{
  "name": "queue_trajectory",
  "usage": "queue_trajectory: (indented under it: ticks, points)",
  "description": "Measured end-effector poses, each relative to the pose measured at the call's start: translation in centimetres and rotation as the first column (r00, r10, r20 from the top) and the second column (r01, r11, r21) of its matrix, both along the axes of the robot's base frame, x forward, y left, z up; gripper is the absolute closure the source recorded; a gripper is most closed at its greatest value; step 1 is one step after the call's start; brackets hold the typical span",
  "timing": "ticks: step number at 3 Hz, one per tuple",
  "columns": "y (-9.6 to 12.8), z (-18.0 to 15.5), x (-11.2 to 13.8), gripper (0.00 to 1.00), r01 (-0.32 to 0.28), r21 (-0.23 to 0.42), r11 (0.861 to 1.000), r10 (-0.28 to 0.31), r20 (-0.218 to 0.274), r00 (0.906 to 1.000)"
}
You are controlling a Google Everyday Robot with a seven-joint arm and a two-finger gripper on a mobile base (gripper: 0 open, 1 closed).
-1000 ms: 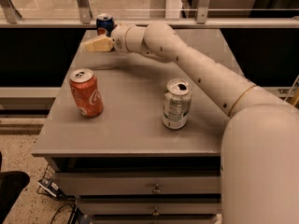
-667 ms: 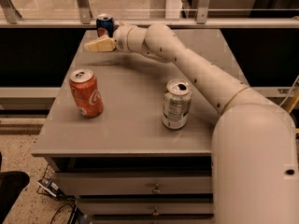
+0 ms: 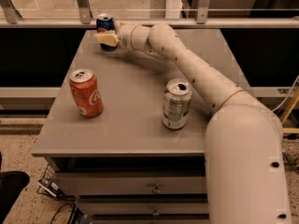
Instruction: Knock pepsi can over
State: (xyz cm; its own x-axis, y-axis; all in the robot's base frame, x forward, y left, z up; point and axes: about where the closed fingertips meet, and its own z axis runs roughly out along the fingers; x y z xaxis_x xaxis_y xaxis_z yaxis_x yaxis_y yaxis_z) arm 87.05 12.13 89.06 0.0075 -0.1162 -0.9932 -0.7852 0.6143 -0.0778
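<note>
The gripper (image 3: 108, 38) sits at the far edge of the table (image 3: 131, 97), just in front of the upright pepsi can (image 3: 104, 22) — at least partly spread, though whether it is closing, we cannot tell.

Gripper (image 3: 107, 39) at far left corner of table (image 3: 126, 129), directly in front of pepsi can (image 3: 104, 22). It covers the can's lower half, so contact can't be determined. Arm (image 3: 243, 143) cut off by bottom edge. Silver can (image 3: 176, 107): label print too small to read. 1 dark object (image 3: 11, 190), bottom left, cropped by left edge, unidentifiable.
</note>
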Motion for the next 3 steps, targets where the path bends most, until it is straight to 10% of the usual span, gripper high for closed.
queue_trajectory:
  ticks: [3]
  points:
    - [0.97,-0.27,-0.21,1.00,-0.012,0.000,1.000,0.012,-0.004,0.9999]
